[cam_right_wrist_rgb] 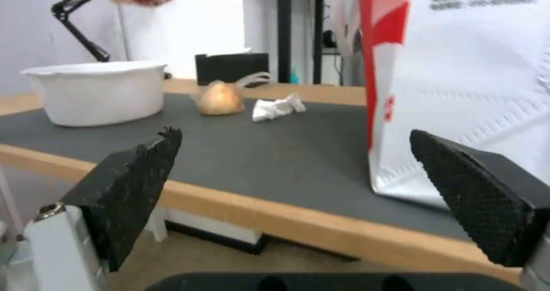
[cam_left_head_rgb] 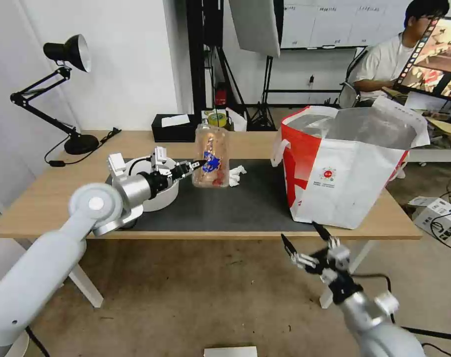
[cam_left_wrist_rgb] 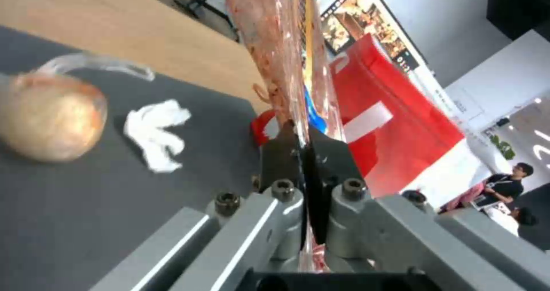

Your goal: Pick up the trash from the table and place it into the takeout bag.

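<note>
clear tray pinched aloft, bag off to the robot's right

the left gripper is clamped on the edge of the clear hinged plastic tray, holding it above the dark grey mat with its long axis upright; the takeout bag stands open-mouthed to the right of the tray, so the carry likely runs rightward and up over its rim; the right gripper is spread and moving just in front of the table edge; white bowl, plastic-wrapped ball and crumpled tissue rest on the mat; behind are a black tissue box and a desk lamp.
</note>
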`<state>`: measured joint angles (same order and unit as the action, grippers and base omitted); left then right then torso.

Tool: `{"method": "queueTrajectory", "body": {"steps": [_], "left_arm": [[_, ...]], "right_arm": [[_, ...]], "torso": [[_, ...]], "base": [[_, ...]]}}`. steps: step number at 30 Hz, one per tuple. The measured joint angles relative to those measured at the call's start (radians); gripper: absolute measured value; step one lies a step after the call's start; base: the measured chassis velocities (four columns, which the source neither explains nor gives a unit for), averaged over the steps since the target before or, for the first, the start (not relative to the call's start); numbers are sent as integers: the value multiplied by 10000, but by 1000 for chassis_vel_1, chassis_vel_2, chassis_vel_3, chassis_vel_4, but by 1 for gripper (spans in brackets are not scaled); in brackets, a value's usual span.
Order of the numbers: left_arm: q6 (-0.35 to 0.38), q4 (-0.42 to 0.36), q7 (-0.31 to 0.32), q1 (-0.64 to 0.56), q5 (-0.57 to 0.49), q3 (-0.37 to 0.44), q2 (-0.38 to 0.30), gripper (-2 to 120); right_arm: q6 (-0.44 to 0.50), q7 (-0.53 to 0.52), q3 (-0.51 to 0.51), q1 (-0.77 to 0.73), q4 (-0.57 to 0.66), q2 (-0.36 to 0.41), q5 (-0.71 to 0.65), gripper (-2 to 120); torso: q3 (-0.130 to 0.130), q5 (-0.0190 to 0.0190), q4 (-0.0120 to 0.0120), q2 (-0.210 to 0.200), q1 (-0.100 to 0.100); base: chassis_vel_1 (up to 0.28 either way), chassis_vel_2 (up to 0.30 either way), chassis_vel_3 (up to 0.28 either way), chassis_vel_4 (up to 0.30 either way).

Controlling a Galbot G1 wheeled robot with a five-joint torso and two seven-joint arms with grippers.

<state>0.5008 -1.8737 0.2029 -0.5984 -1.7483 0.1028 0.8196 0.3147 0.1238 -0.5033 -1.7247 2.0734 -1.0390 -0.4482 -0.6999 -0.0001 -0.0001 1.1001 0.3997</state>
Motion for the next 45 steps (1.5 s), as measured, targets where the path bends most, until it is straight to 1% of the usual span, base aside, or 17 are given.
{"method": "queueTrajectory", "body": {"steps": [9,11,12,16,19,20,23,24,27,28,30,32,34,39,41,42,45], "left_arm": [[-154,662,353,2254,-571,-1365,469,0],[-212,1055,470,3154,-756,-1940,925,0],[-212,1055,470,3154,-756,-1940,925,0],[-285,1607,541,3986,-797,-2590,1586,0],[-476,2388,570,4921,-779,-3218,2586,0],[-476,2388,570,4921,-779,-3218,2586,0],[-593,3239,594,5657,-558,-3563,3500,0],[-593,3239,594,5657,-558,-3563,3500,0],[-1054,4133,780,6139,-49,-3807,4427,0],[-1054,4133,780,6139,-49,-3807,4427,0],[-1313,4654,1061,6404,353,-3997,5112,0],[-1429,4821,1120,6502,524,-4114,5322,0],[-1765,5245,1205,6702,958,-4378,5827,0],[-2122,5793,1211,6956,1754,-4789,6427,0],[-2288,6049,1104,7041,2698,-5329,6743,0],[-2288,6049,1104,7041,2698,-5329,6743,0],[-2362,5950,832,7013,3508,-6015,6742,0]], "right_arm": [[580,112,-64,-435,-505,-683,394,100],[642,120,-30,-534,-587,-901,534,100],[642,120,-30,-534,-587,-901,534,100],[669,124,4,-588,-593,-1089,654,100],[672,120,9,-573,-599,-1259,793,100],[672,120,9,-573,-599,-1259,793,100],[649,114,54,-570,-599,-1388,937,100],[649,114,54,-570,-599,-1388,937,100],[629,80,184,-552,-675,-1425,1074,100],[629,80,184,-552,-675,-1425,1074,100],[604,-5,326,-494,-769,-1444,1148,100],[591,-32,366,-473,-803,-1448,1164,100],[543,-56,420,-433,-862,-1452,1184,100],[471,-66,446,-420,-886,-1430,1184,100],[423,-96,446,-408,-891,-1395,1178,100],[423,-96,446,-408,-891,-1395,1178,100],[397,-132,424,-389,-894,-1357,1158,100]], "torso": [[-1,4,2,0,3],[-2,3,1,0,3],[-2,3,1,0,3],[-2,3,2,-1,2],[-3,4,1,-1,3],[-3,4,1,-1,3],[-2,7,0,-1,3],[-2,7,0,-1,3],[-3,4,3,-2,3],[-3,4,3,-2,3],[-2,6,-1,-1,3],[-2,6,-3,-1,3],[-3,6,1,-2,3],[-1,4,1,-1,3],[-1,5,-2,-1,4],[-1,5,-2,-1,4],[-2,4,2,-1,3]], "base": [[0,0,0,0],[0,0,0,0],[0,0,0,0],[0,0,0,0],[0,0,0,0],[0,0,0,0],[0,0,0,0],[0,0,0,0],[0,0,0,0],[0,0,0,0],[0,0,0,0],[0,0,0,0],[0,0,0,0],[0,0,0,0],[0,0,0,0],[0,0,0,0],[0,0,0,0]]}}
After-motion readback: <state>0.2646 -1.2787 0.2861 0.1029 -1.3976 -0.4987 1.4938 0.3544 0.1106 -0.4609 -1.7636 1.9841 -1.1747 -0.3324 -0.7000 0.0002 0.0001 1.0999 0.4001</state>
